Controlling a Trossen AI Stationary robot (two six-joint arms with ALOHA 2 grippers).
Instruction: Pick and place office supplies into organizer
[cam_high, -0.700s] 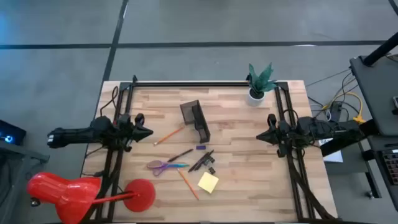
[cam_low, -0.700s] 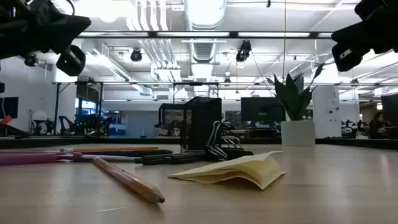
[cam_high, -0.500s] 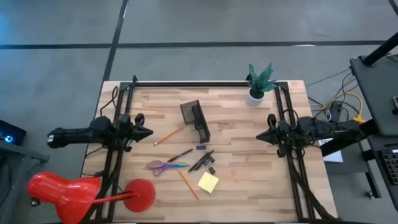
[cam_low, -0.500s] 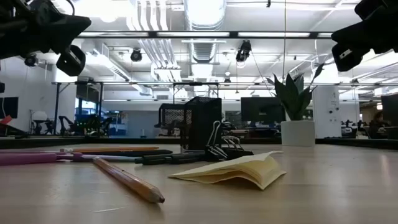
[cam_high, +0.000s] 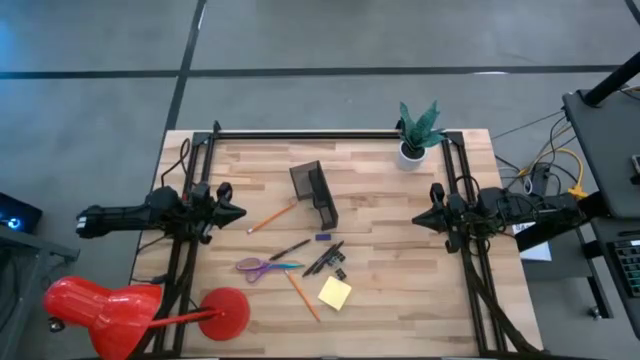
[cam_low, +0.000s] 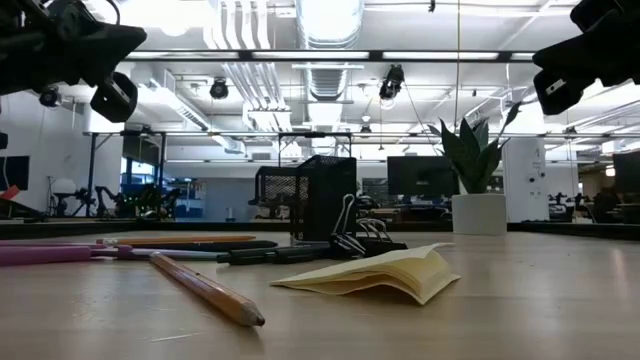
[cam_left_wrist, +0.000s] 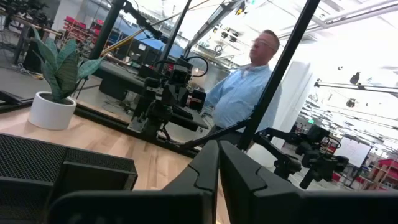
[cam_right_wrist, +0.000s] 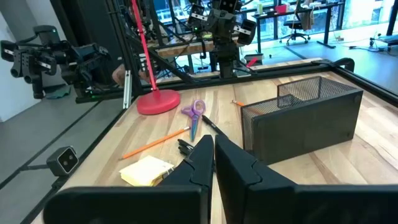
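Note:
The dark mesh organizer (cam_high: 313, 193) stands on the table's middle, toward the far side. Near of it lie the purple-handled scissors (cam_high: 262, 266), two orange pencils (cam_high: 272, 216) (cam_high: 302, 296), black pens (cam_high: 325, 258), small black clips (cam_high: 340, 272) and the yellow sticky-note pad (cam_high: 335, 292), all flat on the wood. My left gripper (cam_high: 238, 211) hovers shut and empty at the table's left side, its fingers pointing toward the organizer. My right gripper (cam_high: 418, 220) hovers shut and empty at the right side. Both are high above the table in the low view.
A potted green plant (cam_high: 415, 135) stands at the far right corner. A red desk lamp (cam_high: 110, 310) has its round base (cam_high: 228, 312) on the near left corner. A person (cam_left_wrist: 242, 93) stands beyond the table's right side. Bare wood lies between the supplies and the right arm.

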